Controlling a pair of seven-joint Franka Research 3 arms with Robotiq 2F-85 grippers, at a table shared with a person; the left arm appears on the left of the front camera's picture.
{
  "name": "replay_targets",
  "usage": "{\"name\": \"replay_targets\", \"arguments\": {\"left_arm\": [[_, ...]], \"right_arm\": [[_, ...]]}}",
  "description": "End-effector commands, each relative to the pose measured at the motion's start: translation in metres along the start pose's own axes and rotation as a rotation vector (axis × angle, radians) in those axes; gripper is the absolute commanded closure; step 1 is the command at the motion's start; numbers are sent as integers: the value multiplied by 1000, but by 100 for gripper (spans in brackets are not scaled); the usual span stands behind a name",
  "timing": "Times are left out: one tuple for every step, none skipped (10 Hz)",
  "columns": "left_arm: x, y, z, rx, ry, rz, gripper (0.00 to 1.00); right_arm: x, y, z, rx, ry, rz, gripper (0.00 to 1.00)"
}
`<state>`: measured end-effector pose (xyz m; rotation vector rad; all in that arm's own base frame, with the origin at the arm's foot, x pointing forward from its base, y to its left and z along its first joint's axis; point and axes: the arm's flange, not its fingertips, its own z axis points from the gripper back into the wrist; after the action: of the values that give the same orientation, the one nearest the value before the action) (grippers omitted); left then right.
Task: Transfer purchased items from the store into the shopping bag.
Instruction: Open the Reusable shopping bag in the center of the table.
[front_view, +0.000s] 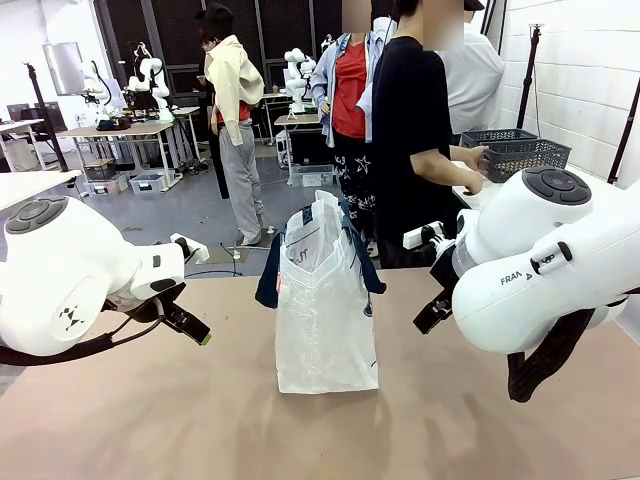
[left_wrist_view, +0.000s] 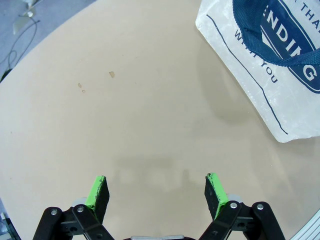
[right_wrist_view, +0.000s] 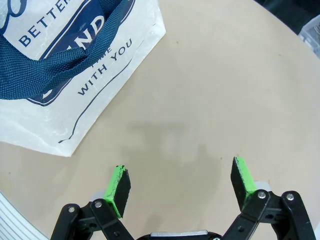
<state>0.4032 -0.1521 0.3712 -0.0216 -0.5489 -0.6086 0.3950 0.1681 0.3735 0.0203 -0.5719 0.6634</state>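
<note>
The shopping bag (front_view: 325, 300), translucent white plastic with navy strap handles, stands upright in the middle of the beige table. Its printed side fills the upper right of the left wrist view (left_wrist_view: 280, 75) and the upper left of the right wrist view (right_wrist_view: 75, 65). My left gripper (left_wrist_view: 157, 190) hangs open over bare tabletop to the bag's left, nothing between its green pads. On the bag's other side my right gripper (right_wrist_view: 181, 184) is open too, above bare table. In the front view the left gripper (front_view: 190, 325) and right gripper (front_view: 435, 310) flank the bag.
A person in a black shirt (front_view: 415, 130) stands at the far right edge of the table with a hand on dark mesh baskets (front_view: 520, 152). Other people stand behind. The tabletop (front_view: 200, 420) in front of the bag is bare.
</note>
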Motion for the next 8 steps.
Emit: {"name": "replay_targets", "arguments": {"left_arm": [[0,1,0,1,0,2,0],[0,1,0,1,0,2,0],[0,1,0,1,0,2,0],[0,0,0,0,0,0,0],[4,-9,7,-51,19,8,0],[11,-19,17,-97,110,18,0],[24,-32,28,-108,163,60,0],[41,-43,41,-137,189,87,0]], "right_arm": [[0,0,0,0,0,0,0],[0,0,0,0,0,0,0],[0,0,0,0,0,0,0],[0,0,0,0,0,0,0],[0,0,0,0,0,0,0],[7,6,12,29,23,-31,0],[13,8,24,53,46,-57,0],[23,6,40,67,40,-82,0]]}}
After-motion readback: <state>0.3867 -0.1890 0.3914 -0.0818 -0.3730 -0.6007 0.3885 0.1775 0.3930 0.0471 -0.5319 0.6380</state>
